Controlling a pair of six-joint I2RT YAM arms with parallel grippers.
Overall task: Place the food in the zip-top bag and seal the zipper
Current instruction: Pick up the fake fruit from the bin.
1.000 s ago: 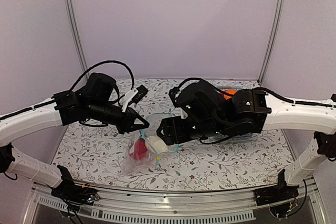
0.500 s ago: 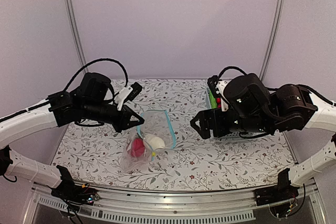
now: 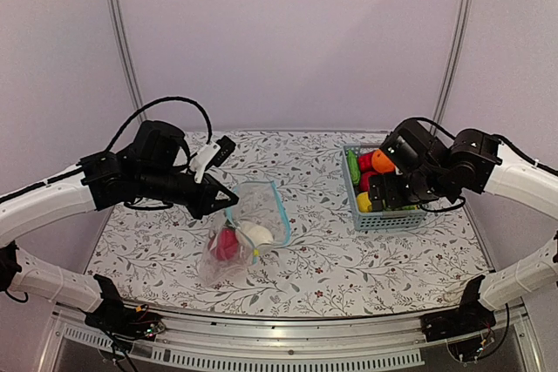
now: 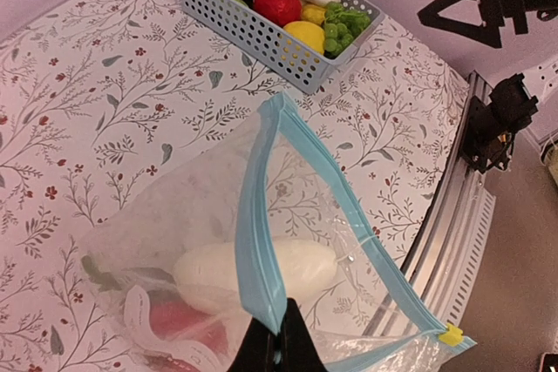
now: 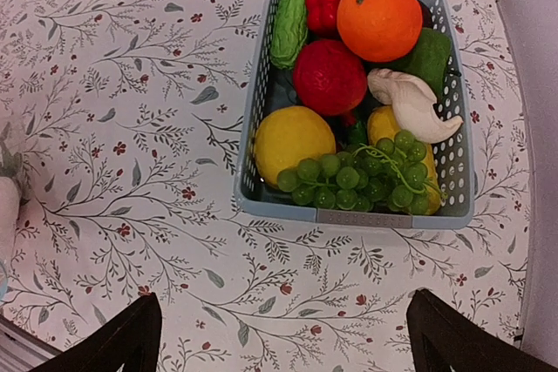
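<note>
The left gripper [image 4: 281,342] pinches the zipper [image 4: 254,241] of the bag [image 4: 166,228]; the right gripper [image 5: 286,339] hangs spread wide over the basket [image 5: 350,218] of food [image 5: 329,77].

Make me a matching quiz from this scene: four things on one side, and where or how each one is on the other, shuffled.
1. radish
2. orange
3. left gripper
4. right gripper

a. open
b. in the basket
c. shut on the zipper
d. in the bag

Pairs: 1-d, 2-b, 3-c, 4-a
</note>
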